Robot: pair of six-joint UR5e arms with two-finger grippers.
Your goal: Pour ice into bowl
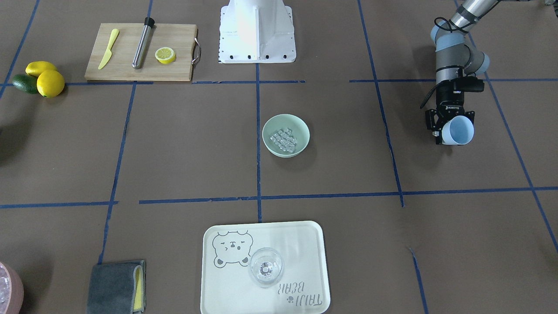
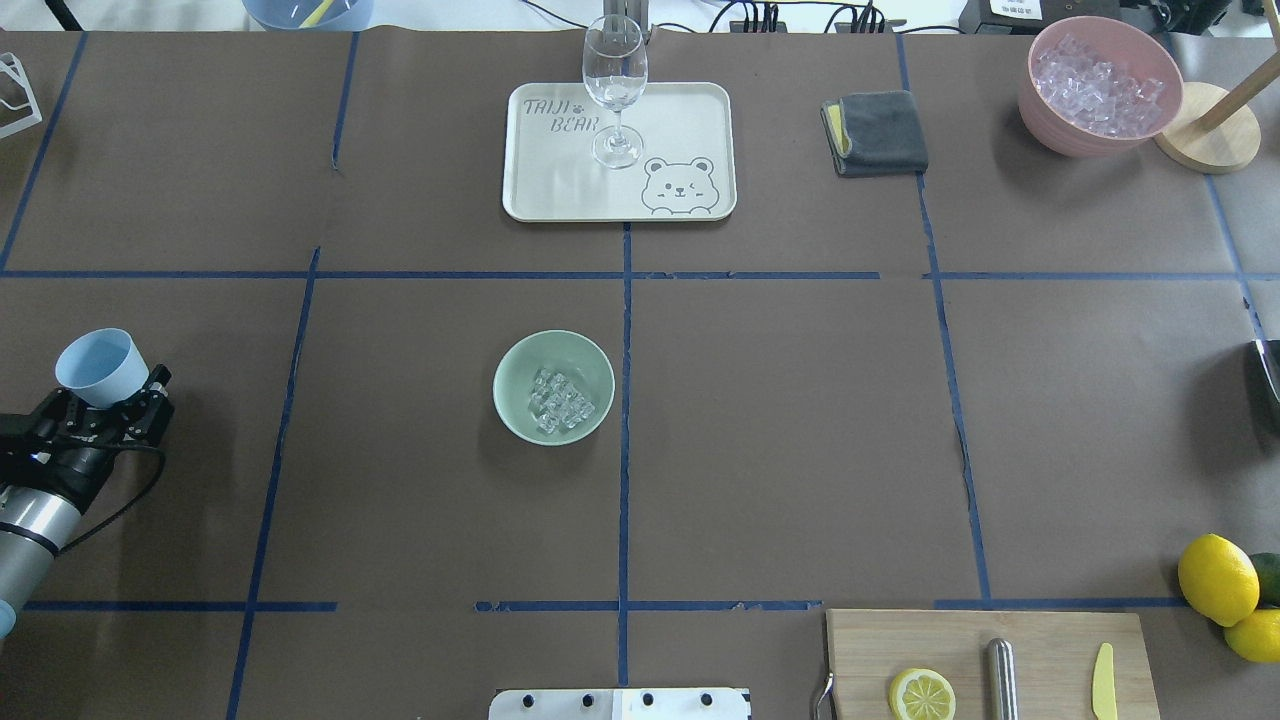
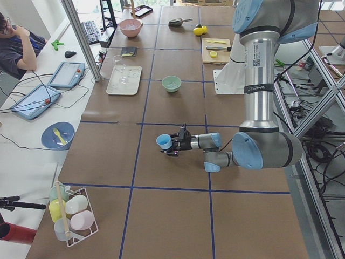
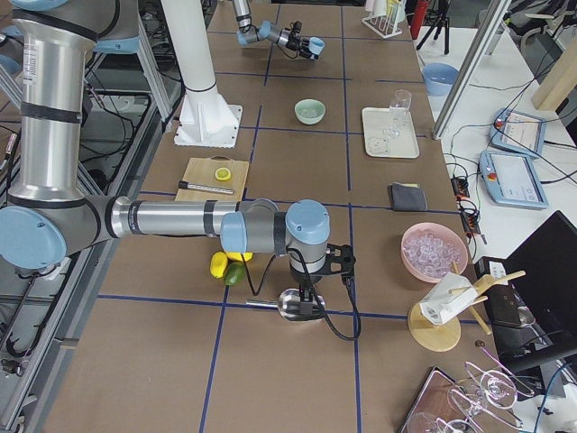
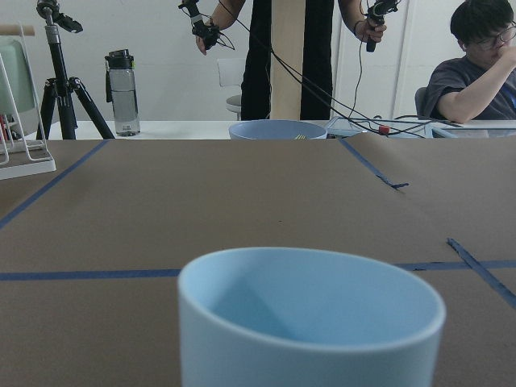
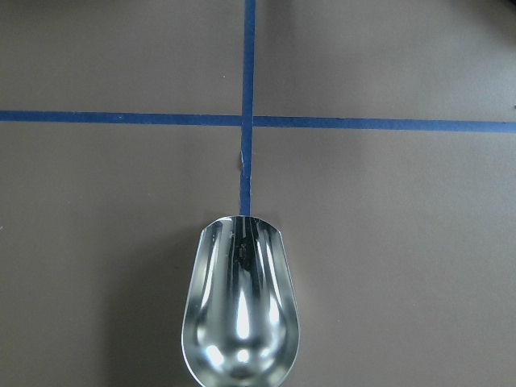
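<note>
Ice (image 1: 283, 139) heaped in bowl (image 1: 301, 147) — pour seemingly done. Left gripper (image 2: 110, 392) clenched on empty cup (image 2: 97, 362), parked well clear; right gripper (image 4: 308, 290) over scoop (image 6: 240, 314), grip unclear.

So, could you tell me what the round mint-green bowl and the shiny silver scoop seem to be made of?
The round mint-green bowl looks like matte plastic or ceramic: even colour, no glare. The shiny silver scoop looks like polished metal: mirror-like reflections.
</note>
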